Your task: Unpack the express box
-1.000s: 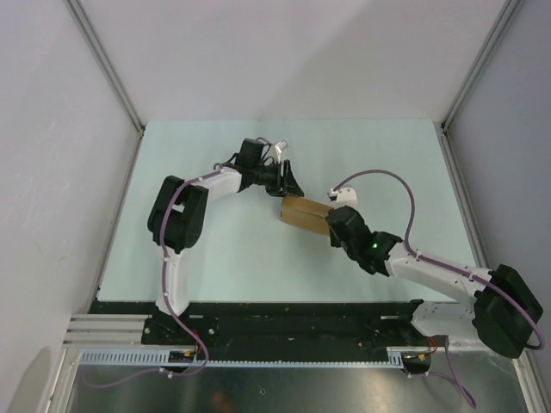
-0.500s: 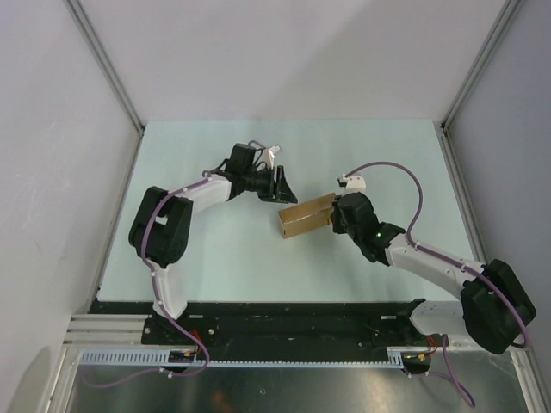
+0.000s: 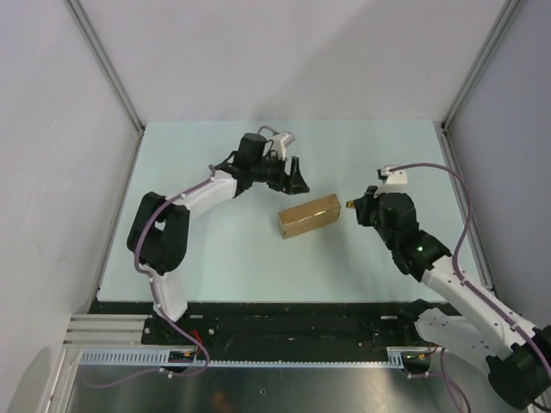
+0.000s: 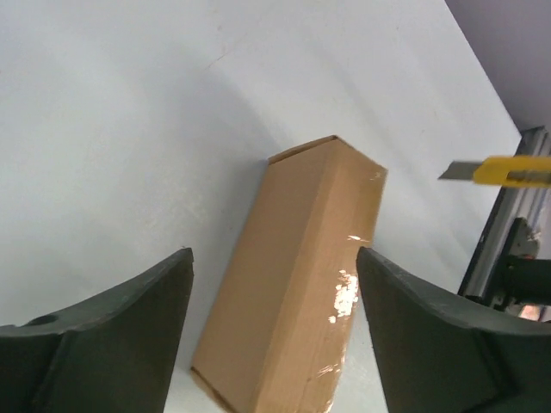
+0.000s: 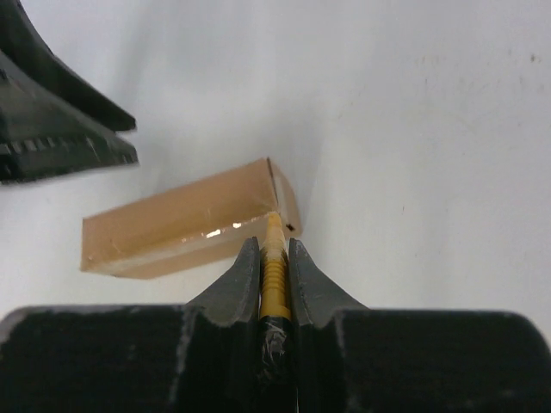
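Express box (image 3: pixel 309 215) of brown cardboard lies flat on the pale green table (image 3: pixel 215 258), about midway between the two arms. In the top view its long side runs from lower left to upper right. It is closed, and its top face shines in places. The left gripper (image 3: pixel 298 182) hangs just beyond the far long side of the box, and its jaws stand wide apart with nothing gripped. In the left wrist view the box (image 4: pixel 293 275) shows on the table between the two dark fingers (image 4: pixel 129 335), and they do not touch it. The right gripper (image 3: pixel 362 210) is to the right of the box and is closed tightly on a yellow utility knife (image 3: pixel 351 204), whose tip points at the right end of the box. In the top view a small gap separates the knife and the box. In the right wrist view the knife (image 5: pixel 274 275) sits pinched between the fingers, its tip directed to the near corner of the box (image 5: pixel 181 225).
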Robot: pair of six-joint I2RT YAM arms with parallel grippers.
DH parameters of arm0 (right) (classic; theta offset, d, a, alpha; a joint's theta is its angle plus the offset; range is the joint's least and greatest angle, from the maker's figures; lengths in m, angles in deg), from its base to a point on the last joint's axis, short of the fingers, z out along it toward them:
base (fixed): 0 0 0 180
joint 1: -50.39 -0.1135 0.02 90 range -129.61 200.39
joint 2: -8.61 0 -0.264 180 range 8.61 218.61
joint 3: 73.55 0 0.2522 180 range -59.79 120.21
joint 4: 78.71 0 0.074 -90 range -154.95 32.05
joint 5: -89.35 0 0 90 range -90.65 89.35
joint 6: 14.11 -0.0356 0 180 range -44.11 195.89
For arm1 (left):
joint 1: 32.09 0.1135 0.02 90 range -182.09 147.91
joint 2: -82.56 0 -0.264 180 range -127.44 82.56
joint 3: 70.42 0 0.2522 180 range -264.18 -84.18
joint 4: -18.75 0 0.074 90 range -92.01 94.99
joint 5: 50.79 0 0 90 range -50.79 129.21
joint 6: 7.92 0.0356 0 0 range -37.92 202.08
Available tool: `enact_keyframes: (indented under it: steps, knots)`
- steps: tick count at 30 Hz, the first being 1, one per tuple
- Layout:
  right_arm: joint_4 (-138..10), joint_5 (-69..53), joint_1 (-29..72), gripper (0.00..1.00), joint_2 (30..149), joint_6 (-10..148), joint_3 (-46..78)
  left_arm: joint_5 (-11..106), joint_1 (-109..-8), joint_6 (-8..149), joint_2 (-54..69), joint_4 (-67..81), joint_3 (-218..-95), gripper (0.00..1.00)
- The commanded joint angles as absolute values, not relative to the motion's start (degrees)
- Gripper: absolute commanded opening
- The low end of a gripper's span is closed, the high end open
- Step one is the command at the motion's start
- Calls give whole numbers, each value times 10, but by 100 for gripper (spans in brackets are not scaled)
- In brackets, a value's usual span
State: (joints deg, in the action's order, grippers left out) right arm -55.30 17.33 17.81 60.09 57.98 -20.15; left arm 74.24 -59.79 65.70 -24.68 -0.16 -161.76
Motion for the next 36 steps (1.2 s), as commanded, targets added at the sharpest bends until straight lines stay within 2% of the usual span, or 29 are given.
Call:
enact_keyframes:
  steps: [1, 8, 18, 27, 28, 31, 32, 36]
  knots:
    - [-548, 150, 212, 0, 581, 588, -175, 669, -665, 788, -193, 8, -1627, 86]
    - [-555, 116, 237, 0, 599, 580, -165, 584, -744, 929, -192, -18, -1615, 100]
    - [-595, 53, 274, 0, 640, 579, -162, 433, -783, 1003, -239, -44, -1630, 100]
    - [-609, 15, 304, 0, 660, 580, -162, 465, -789, 1003, -266, -63, -1640, 99]
    - [-611, 12, 308, 0, 664, 580, -163, 469, -789, 1003, -267, -66, -1640, 98]
    - [-621, -1, 314, 0, 673, 576, -162, 471, -790, 1004, -271, -78, -1641, 84]
    - [-627, -1, 316, 0, 675, 575, -162, 469, -789, 1004, -271, -82, -1638, 75]
    - [-637, -34, 324, 0, 685, 572, -162, 470, -789, 1011, -259, -85, -1616, 62]
